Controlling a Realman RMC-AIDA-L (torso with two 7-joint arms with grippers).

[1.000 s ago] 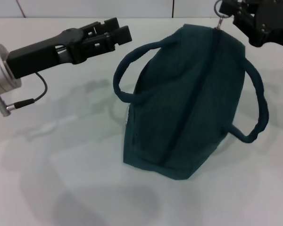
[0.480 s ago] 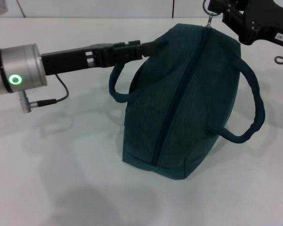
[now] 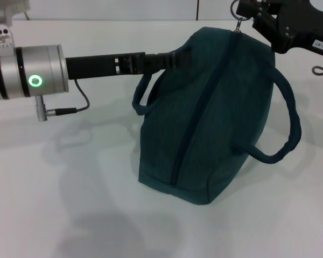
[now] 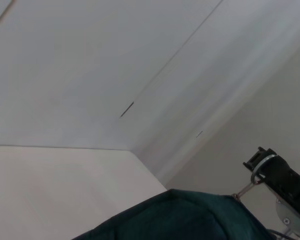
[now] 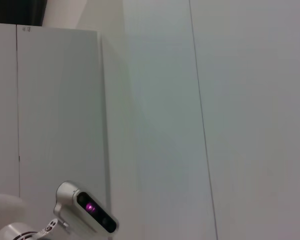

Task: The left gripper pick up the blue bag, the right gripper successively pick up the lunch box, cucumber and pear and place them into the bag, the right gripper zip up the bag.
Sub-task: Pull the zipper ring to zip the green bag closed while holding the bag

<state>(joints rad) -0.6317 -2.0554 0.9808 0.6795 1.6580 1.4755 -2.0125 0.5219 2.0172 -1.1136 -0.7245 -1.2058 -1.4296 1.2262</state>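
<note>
The bag [image 3: 215, 113] fills the middle of the table [image 3: 70, 204], zipped shut along its top. The left gripper [image 3: 177, 58] reaches across from the left and blocks the way to the near-left handle [image 3: 142, 94]. The right gripper [image 3: 247, 11] hangs over the bag's far end at the zipper ring [image 3: 237, 22], closing off that end (its fingers are not clearly seen). The right handle [image 3: 288, 123] juts sideways. Bare tabletop lies in front and left of the bag.

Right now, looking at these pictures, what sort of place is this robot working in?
Probably a lab or test cell, not a home. A plain white table bears only the dark teal-blue fabric bag, plain white panel walls surround it, and a small mounted camera watches from the side.
</note>
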